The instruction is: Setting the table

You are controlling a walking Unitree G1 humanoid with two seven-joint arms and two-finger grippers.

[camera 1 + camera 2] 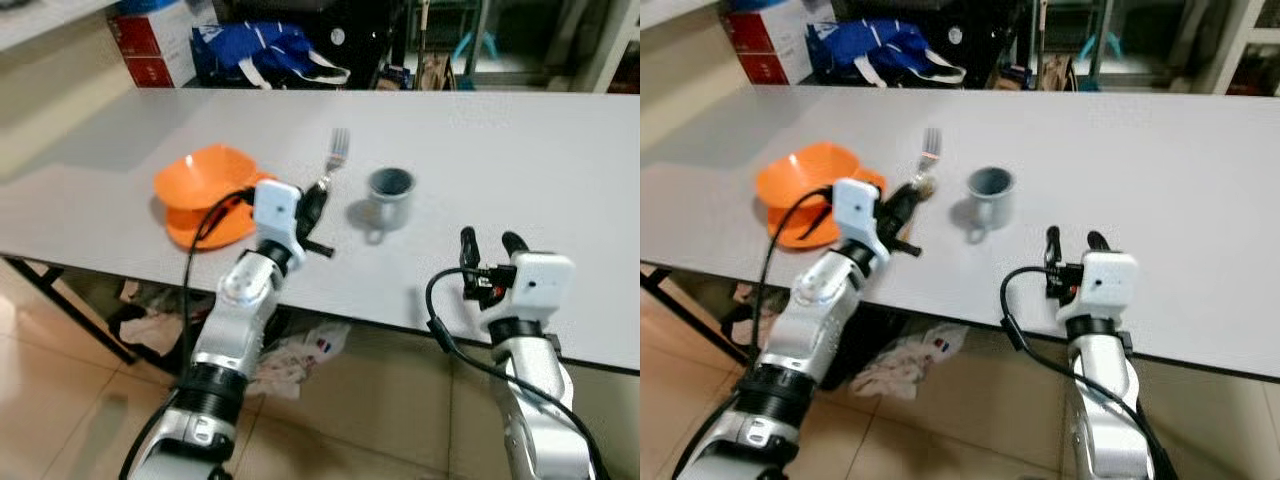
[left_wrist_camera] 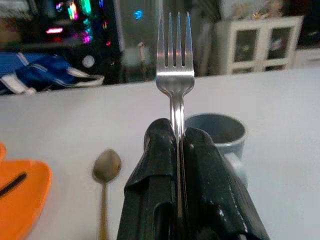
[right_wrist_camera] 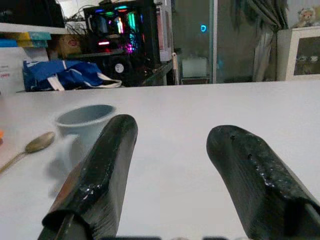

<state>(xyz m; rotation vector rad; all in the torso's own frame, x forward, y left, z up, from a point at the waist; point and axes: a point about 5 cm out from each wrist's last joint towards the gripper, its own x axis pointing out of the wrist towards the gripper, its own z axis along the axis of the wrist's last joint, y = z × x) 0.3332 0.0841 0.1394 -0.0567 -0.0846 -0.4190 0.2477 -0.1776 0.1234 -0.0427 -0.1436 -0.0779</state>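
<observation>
**Steel fork held by left tool, handling assessment**

Steel, four-tined and polished, the dinner fork point(image 2: 175, 60) is clamped by its handle between the two black fingers point(image 2: 152, 190) of the left tool point(image 1: 318, 205), tines pointing away from the wrist and raised above the white tabletop point(image 1: 520, 150). It sits between the orange plastic bowl on its matching orange plate point(image 1: 205, 190) and the grey-blue ceramic mug point(image 1: 390, 195). A small metal spoon point(image 2: 106, 172) lies on the tabletop just beside the tool, between plate and mug.

Judgement: the fork is light, rigid and smooth, so liable to slide or pivot in the pads. The present hold, on the handle below the neck, appears sound; a grip nearer the handle's middle would balance better when laying it down.

The mug is likely heavier and breakable; its handle faces the robot and offers a hold. The spoon lies flat and thin, making it awkward to pinch.

Right tool point(image 1: 1070, 240) rests near the tabletop's front edge, fingers spread apart and holding nothing.
</observation>
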